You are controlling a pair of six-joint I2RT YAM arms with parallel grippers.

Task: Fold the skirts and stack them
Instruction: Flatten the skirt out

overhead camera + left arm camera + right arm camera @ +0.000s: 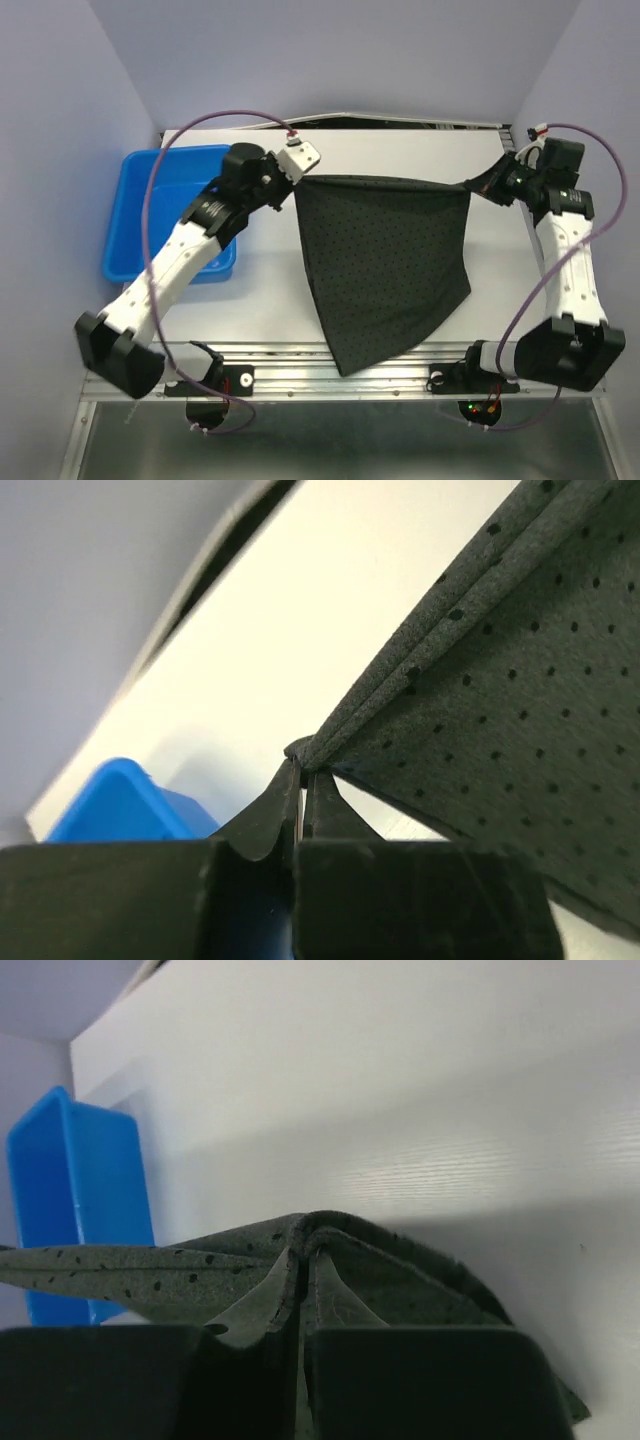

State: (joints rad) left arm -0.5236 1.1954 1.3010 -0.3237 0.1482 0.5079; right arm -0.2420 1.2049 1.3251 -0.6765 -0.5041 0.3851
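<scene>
Skirt: one dark dotted skirt hangs spread out in the middle of the top view, above the white table. Its top edge runs straight across, from just left of the middle over to the right side. Its low tip reaches the metal rail at the bottom edge of the table.
Why it is held this way: I think each arm holds one top corner and pulls away from the other, so the cloth goes flat and smooth. A flat skirt is easier to fold.
Left pincer: the left pincer is squeezed tight on the skirt's upper left corner. In its own camera the two fingers meet with the cloth edge between the tips. No gap shows.
Right pincer: the right pincer is squeezed tight too, biting the upper right corner. In its own camera the cloth bunches into a little hump over the tips.
Blue tub: the blue tub sits at the left of the frame, apart from the skirt. The left arm reaches across it.
Task so far: no fold is made yet, and I see no stack. Only this one skirt shows.
</scene>
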